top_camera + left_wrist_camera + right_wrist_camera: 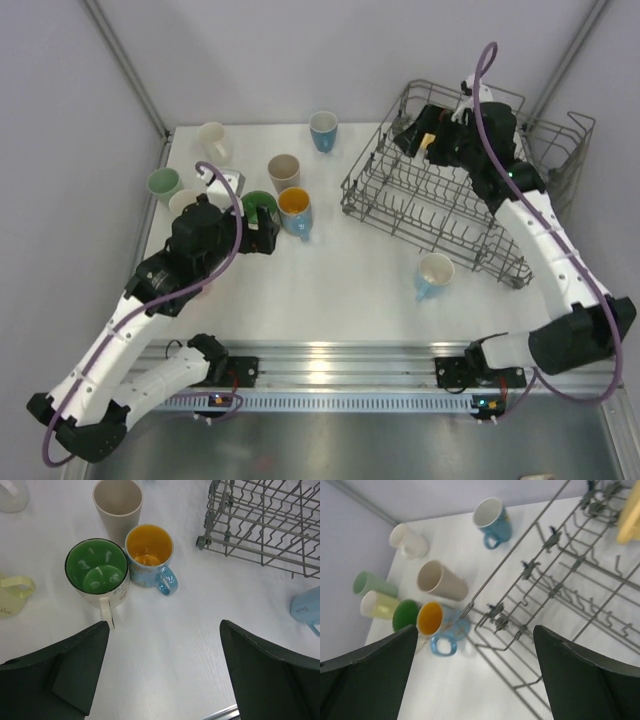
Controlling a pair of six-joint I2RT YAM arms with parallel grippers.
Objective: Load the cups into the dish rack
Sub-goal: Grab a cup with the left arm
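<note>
The grey wire dish rack stands tilted at the right of the table. My right gripper hangs open over its far end, next to a yellow cup that sits in the rack. My left gripper is open above bare table, just short of a green-lined mug and an orange-lined blue mug. A beige tumbler stands behind those two. A light blue mug lies in front of the rack. In the right wrist view, my right gripper holds nothing.
More cups stand at the back left: a cream mug, a mint cup, a pale yellow mug and a blue cup at the far edge. An aluminium rail runs along the near table edge. Walls close both sides.
</note>
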